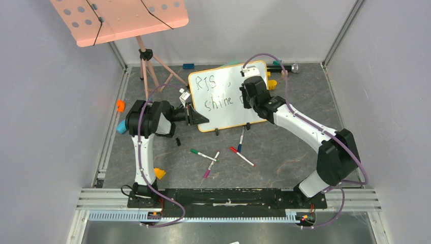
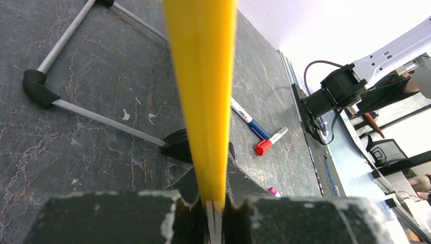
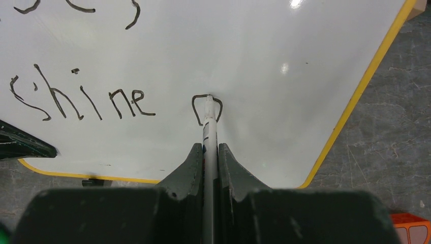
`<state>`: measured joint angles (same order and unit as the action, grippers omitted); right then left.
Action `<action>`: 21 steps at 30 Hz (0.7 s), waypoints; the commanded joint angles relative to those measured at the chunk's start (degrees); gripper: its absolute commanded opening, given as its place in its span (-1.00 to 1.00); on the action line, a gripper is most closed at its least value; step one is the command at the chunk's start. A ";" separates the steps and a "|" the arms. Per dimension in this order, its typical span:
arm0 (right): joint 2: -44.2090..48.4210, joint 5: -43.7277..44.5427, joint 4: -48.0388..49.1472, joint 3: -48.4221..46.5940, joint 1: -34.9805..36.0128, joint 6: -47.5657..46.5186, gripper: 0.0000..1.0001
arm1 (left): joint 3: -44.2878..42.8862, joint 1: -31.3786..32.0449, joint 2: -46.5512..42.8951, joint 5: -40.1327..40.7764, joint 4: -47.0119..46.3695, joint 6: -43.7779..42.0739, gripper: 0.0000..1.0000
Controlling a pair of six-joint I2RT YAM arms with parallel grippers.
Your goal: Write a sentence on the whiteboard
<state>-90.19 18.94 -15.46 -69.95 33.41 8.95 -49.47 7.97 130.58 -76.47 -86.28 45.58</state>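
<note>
Jaws of the right gripper are clenched on a thin grey marker. Its tip touches the whiteboard just ahead of them, at the top of a small open loop of dark ink. To the left of these jaws runs the sentence. "shine" is level with the loop, and larger letters sit on the line beyond, reading roughly "RIS" from above. A black clip foot sits under the near rim, left of the jaws. To their right the yellow rim rounds a corner, and further right an orange block lies on the grey table.

The left gripper is clamped on the board's yellow rim. The rim runs straight ahead from its jaws and blocks whatever lies directly beyond. A black lump sits against the rim just ahead; I cannot tell whether it is a foot or a rod end. On one side of the rim, grey rods joined by a black elbow lie on the table. On the other side lie a blue marker and a red-capped marker, near each other, with the right arm's base past them.

From above, the board sits between the two grippers, the left at its near-left corner. Nearer the bases than either pair of jaws lie a green marker and a pink marker. A pink music-stand tray hangs well beyond the left gripper.
</note>
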 commanded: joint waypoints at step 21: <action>0.55 2.08 1.22 -0.43 -1.59 -0.07 -1.00 | 1.31 1.01 1.69 -5.65 -2.93 -3.57 -0.96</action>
<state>-88.71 19.62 -15.46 -69.95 32.25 8.95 -49.47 7.97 130.58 -76.47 -86.26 45.58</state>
